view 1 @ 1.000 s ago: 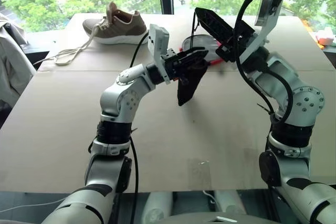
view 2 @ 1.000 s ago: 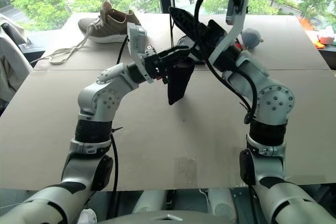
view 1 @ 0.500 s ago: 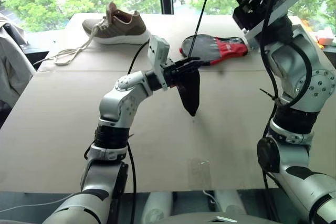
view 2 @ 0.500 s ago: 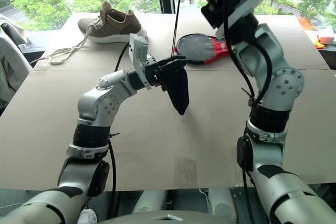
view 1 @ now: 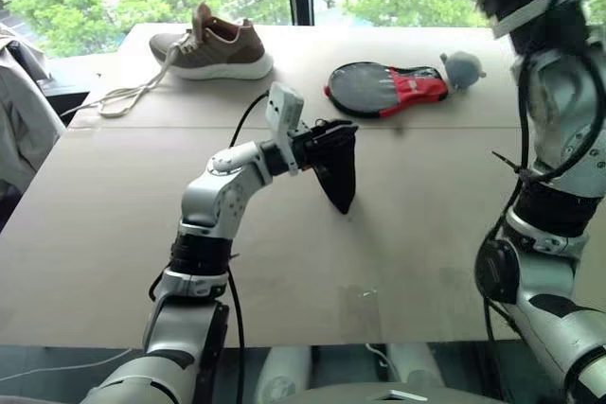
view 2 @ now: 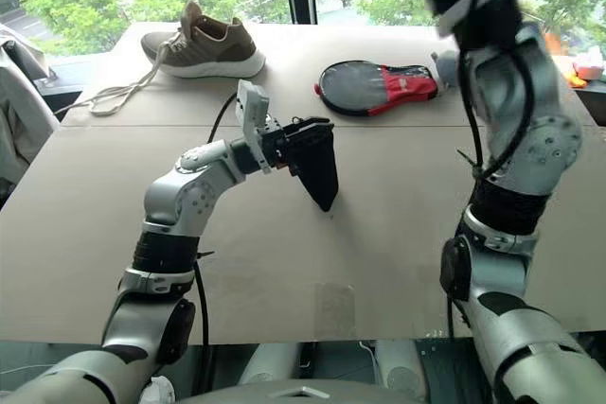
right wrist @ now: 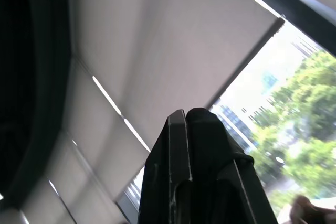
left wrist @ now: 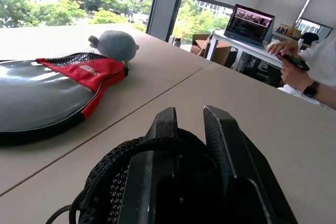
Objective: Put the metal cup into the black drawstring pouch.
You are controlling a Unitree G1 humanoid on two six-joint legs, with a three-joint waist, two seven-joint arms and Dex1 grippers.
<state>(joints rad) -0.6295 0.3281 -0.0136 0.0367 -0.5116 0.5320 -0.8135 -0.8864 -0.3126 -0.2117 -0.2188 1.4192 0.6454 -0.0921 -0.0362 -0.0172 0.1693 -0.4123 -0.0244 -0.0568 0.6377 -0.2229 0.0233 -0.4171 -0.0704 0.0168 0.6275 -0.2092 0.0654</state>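
The black drawstring pouch (view 1: 337,169) hangs over the middle of the table, its lower tip close to the brown surface. My left gripper (view 1: 331,133) is shut on the pouch's top edge. In the left wrist view the two black fingers (left wrist: 157,150) stand close together, with the pouch's fabric (left wrist: 102,187) bunched around them. My right arm (view 1: 554,92) is raised high at the right. My right gripper (right wrist: 186,116) is shut and points up toward the ceiling and window, with nothing showing between its fingers. The metal cup is hidden.
A brown shoe (view 1: 213,44) with loose laces lies at the back left. A black-and-red paddle case (view 1: 383,87) and a grey plush toy (view 1: 461,68) lie at the back right. The table (view 1: 114,196) is brown board. A person (left wrist: 310,72) sits beyond it by a laptop (left wrist: 253,22).
My right arm rose up and to the right, its gripper leaving the top of the head views; the cord stretched up from the pouch no longer shows. My left gripper sank a little with the pouch.
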